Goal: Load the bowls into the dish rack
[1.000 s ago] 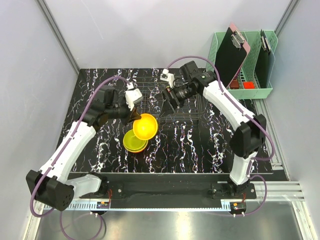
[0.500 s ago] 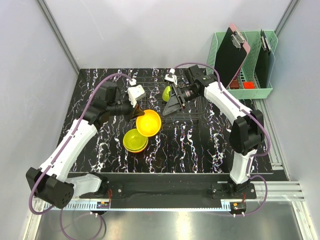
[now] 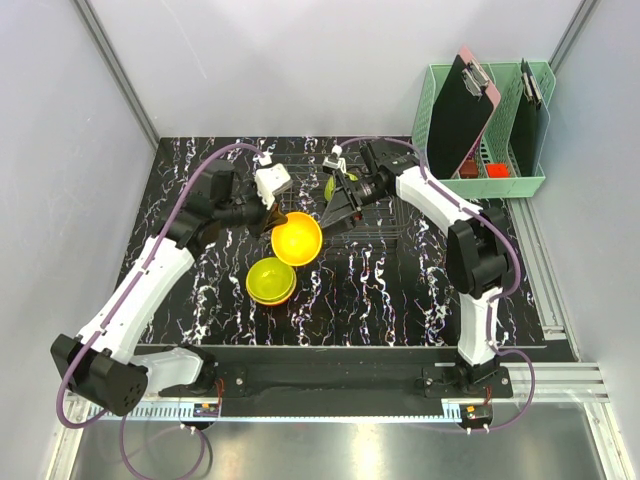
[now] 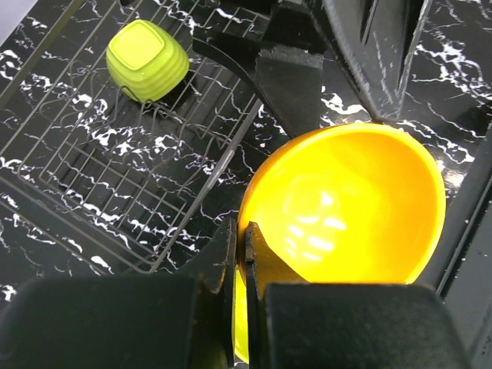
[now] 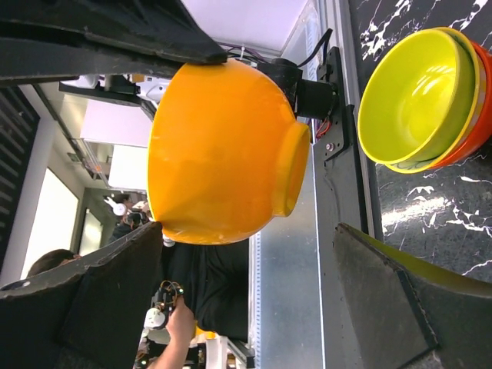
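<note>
Orange bowl (image 3: 297, 238), pinched by the left gripper (image 4: 241, 238), should slide slowly into the wide-open right gripper (image 3: 336, 209).

Bowl (image 4: 147, 59) in rack (image 4: 92, 154), lifted bowl (image 3: 297, 239) seemingly before it, stack (image 3: 270, 281) nearer

orange bowl (image 4: 346, 207): glossy plastic | dish rack (image 4: 131, 146): thin wire, probably metal

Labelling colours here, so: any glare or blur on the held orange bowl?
Left wrist: white glare patches inside the orange bowl, and the left gripper pinching its rim is dark and soft. Right wrist: its outside is evenly lit with no glare, and the room behind is washed out. Top external: sharp, but the bowl reads saturated yellow.
</note>
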